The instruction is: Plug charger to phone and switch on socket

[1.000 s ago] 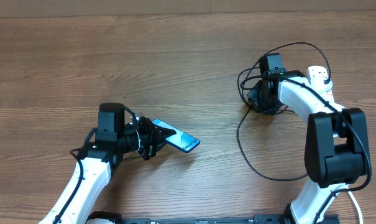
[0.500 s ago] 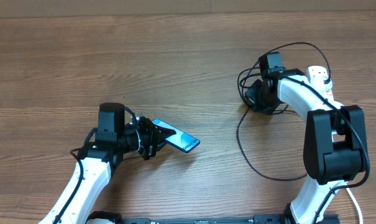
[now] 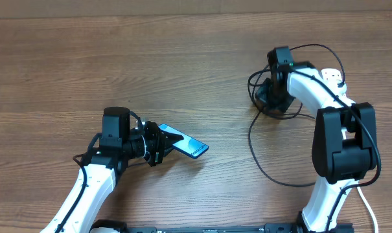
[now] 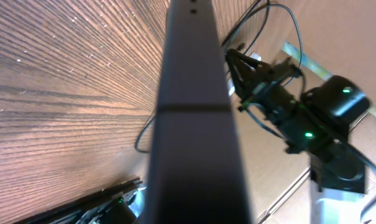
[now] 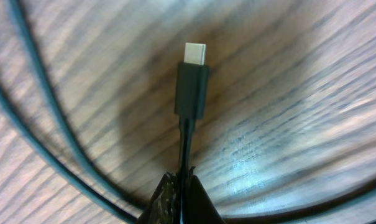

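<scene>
My left gripper (image 3: 158, 144) is shut on the phone (image 3: 184, 145), a slim blue-screened slab held tilted above the table left of centre. In the left wrist view the phone's dark edge (image 4: 194, 118) fills the middle and hides the jaws. My right gripper (image 3: 265, 98) is shut on the charger cable (image 3: 253, 145) at the back right. In the right wrist view my gripper (image 5: 186, 180) pinches the thin black cable just behind its connector tip (image 5: 192, 84), which points away over the wood. The socket (image 3: 335, 81) is a white strip partly hidden behind my right arm.
Black cable loops lie on the table around and in front of the right gripper, reaching toward the front right (image 3: 280, 181). A loop of the same cable (image 5: 45, 118) curves past on the left in the right wrist view. The wooden table top (image 3: 118, 58) stretches to the back left.
My right gripper has shifted slightly toward the back with the cable in it. The left arm and phone have not moved.
</scene>
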